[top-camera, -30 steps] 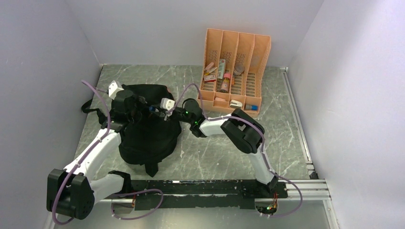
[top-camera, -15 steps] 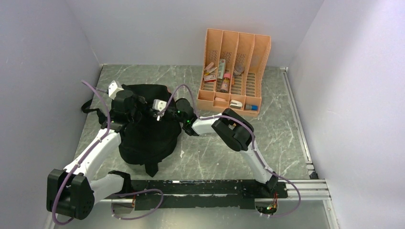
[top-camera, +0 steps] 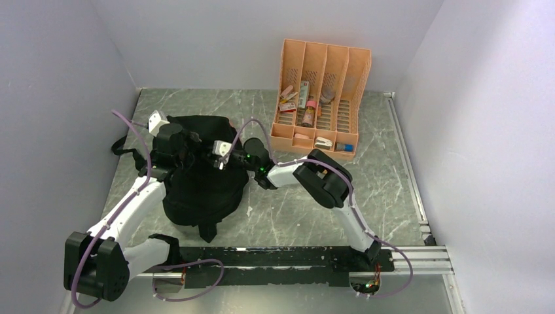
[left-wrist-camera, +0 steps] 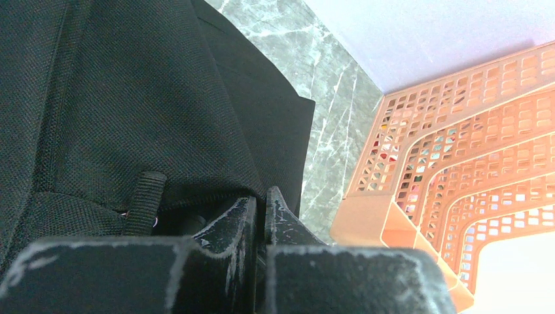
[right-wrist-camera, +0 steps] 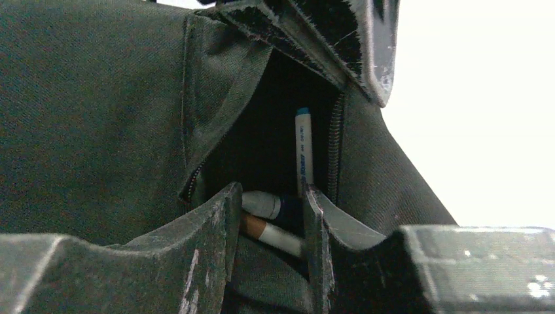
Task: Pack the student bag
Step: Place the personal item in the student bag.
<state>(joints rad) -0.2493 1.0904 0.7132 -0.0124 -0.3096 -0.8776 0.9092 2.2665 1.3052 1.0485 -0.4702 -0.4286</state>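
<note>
Holding the student bag near the table's left edge, my left gripper is pinched tight on its pocket rim; my right gripper sits half-open at the pocket mouth, pens inside.

Table: grey-green marbled top w/ thin white veins, matte, no glare. It is boxed in on 3 sides by plain pale lavender-grey walls: back wall, left wall, right wall. All are bare and smooth, and they meet the table at clean corners. A silver metal rail runs along the table's right edge, front to back. A 2nd silver rail runs across the near edge. A black strip lies on the near edge, approx. centre. Light is soft and even, w/ only faint shadows. In the left wrist view the same veined top meets a pale wall. The right wrist view's bkgd is blown out white.
</note>
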